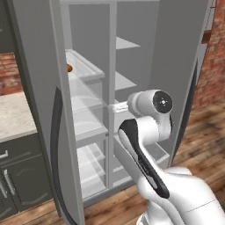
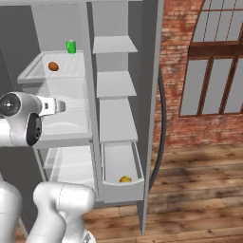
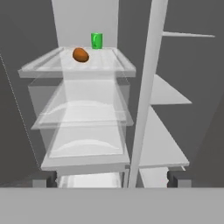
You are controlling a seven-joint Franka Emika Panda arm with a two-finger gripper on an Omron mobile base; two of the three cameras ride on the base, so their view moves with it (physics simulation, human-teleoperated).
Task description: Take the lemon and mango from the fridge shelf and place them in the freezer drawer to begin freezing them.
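The gripper (image 3: 112,177) is held open and empty, its tips spread wide. Below it and to the right, the lemon (image 2: 125,179) is already seen lying in the freezer drawer (image 2: 138,163). Farther ahead and above, the mango (image 3: 80,54) is left on the fridge shelf (image 3: 75,70), just before a green can (image 3: 96,40). Roughly half the task is judged done.

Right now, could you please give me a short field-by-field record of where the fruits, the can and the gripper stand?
lemon: lying in the open freezer drawer
mango: on the white fridge shelf, upper left compartment
green can: upright behind the mango, apart from it
gripper: empty, facing the shelves, below the mango's level
task left: the mango
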